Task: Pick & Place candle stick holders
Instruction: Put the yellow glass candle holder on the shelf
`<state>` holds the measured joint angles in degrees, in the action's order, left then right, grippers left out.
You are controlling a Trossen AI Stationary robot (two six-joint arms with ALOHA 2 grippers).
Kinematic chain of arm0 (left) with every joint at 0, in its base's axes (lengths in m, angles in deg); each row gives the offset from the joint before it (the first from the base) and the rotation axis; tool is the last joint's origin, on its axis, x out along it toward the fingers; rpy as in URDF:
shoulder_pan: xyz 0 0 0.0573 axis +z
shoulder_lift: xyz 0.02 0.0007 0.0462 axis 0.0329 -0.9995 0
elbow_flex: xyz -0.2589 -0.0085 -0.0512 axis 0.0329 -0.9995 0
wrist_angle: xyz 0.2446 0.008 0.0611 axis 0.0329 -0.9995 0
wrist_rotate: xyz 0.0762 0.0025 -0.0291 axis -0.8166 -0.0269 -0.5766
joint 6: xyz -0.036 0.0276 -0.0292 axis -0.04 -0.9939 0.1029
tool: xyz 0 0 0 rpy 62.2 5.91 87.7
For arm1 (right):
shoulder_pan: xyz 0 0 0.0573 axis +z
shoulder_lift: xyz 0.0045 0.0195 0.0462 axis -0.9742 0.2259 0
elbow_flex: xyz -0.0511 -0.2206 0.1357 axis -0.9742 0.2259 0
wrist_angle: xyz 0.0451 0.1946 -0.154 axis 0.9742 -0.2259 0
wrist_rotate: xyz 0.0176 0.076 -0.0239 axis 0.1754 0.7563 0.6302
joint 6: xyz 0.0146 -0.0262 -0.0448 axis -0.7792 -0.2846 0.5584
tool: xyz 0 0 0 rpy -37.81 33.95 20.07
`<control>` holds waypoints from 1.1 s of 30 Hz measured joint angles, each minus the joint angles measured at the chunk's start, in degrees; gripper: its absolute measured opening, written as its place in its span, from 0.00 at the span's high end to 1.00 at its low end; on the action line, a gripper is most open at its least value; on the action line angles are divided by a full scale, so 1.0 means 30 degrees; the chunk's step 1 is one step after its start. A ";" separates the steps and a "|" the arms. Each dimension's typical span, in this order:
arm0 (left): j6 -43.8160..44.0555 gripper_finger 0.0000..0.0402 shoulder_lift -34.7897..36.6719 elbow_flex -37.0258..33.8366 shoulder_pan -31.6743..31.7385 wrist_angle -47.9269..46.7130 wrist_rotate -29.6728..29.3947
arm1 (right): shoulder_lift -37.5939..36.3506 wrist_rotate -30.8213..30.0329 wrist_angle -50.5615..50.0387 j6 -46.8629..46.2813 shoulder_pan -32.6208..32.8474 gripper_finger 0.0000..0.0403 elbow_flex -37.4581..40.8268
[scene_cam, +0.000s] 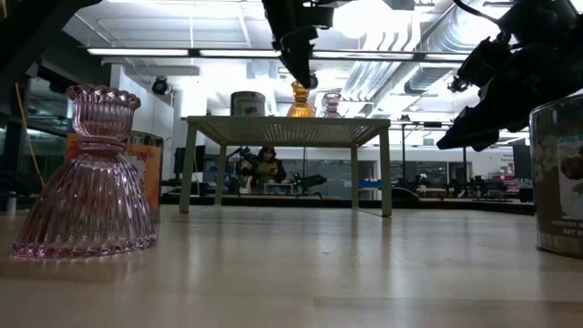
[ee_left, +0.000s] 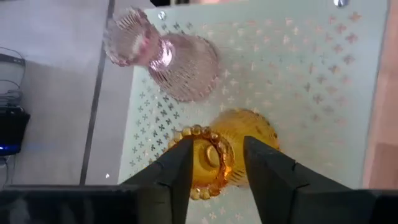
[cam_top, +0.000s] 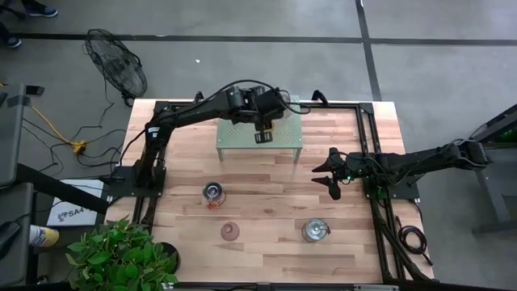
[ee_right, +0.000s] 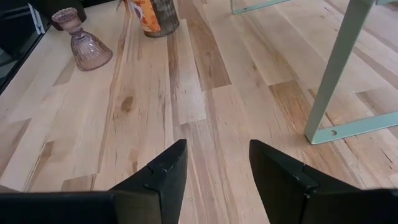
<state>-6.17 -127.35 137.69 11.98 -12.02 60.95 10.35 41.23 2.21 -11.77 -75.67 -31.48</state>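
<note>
A: Amber holder stands upright on the green shelf, near the middle. Left gripper is right over it, fingers either side of the beaded rim.

B: Gripping it?

A: Not that I can confirm. In the left wrist view the fingers stand close beside the rim with a sliver of gap on each side. Jaws are parted; contact cannot be told.

B: Other pieces on the shelf?

A: One pink holder just beside the amber one, also upright, not touching it. The low view shows a dark labelled can further along the shelf top, with the amber and pink ones to its right.

B: And on the table?

A: Three items on the wood. A second pink holder toward the front, a jar behind and left of it, another jar front right. All well apart from each other.

B: Right arm?

A: Right gripper hovers over the table, right of the shelf, near the table's right rail. Jaws open, nothing between them; the right wrist view shows bare boards past the fingers, plus a shelf leg to one side and a pink holder and a jar further off.

B: Anything off the table?

A: A fan on the floor behind the table's left corner, a plant by the front left corner.
</note>
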 joint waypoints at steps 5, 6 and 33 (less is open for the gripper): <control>-0.0322 0.62 -0.0021 0.1108 -0.0162 -0.0494 -0.1942 | -0.0013 -0.0024 0.0013 0.0036 0.0000 0.58 0.0002; -0.0322 0.62 -0.0007 0.1516 -0.0246 -0.0536 -0.2183 | -0.0024 -0.0029 0.0015 0.0094 0.0000 0.58 0.0000; 0.2711 0.62 0.1980 0.2484 -0.3501 -0.2293 -0.4030 | 0.1820 -0.2500 0.6382 0.7861 -0.0064 0.55 -0.2244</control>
<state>1.96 -121.41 145.14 1.48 -18.90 48.85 15.80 33.73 21.35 11.81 -75.86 -38.21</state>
